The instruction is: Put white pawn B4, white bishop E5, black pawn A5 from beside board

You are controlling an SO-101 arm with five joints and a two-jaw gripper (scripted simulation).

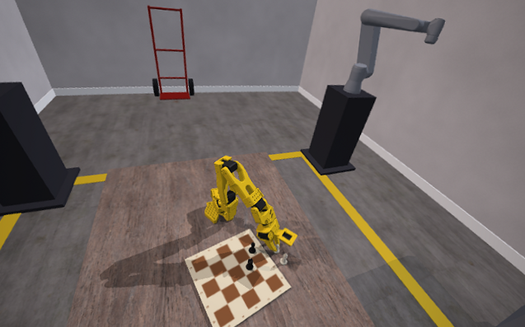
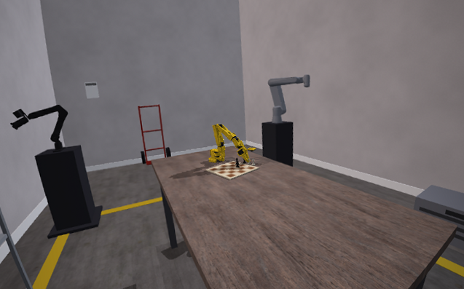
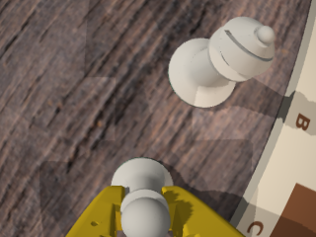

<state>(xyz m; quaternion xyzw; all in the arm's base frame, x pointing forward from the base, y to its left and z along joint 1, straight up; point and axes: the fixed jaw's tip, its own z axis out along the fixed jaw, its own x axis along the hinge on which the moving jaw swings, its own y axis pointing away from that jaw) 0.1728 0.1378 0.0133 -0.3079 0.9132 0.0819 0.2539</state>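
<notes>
The yellow plastic gripper is clamped on the round head of a small white pawn, one jaw pressed against each side of the head. The pawn stands upright, its round foot on the dark wood-grain table, off the board and just outside the edge near the letter C.

Just past it, also on the bare wood, stands a white bishop with a slit across its head and a small knob on top. It is upright and apart from the pawn, beside the cream border of the chessboard close to the letter B.

From above, the small yellow arm bends down from its base behind the board to the board's right edge, where the bishop shows pale beside the gripper. The brown-and-cream chessboard lies turned at an angle on the table. Two black pieces stand upright on it near the arm's end: one close to the back edge, the other a little farther in. I cannot tell which squares they are on.

A red hand truck leans at the far wall, and a grey robot arm rises from a black pedestal to the right.
</notes>
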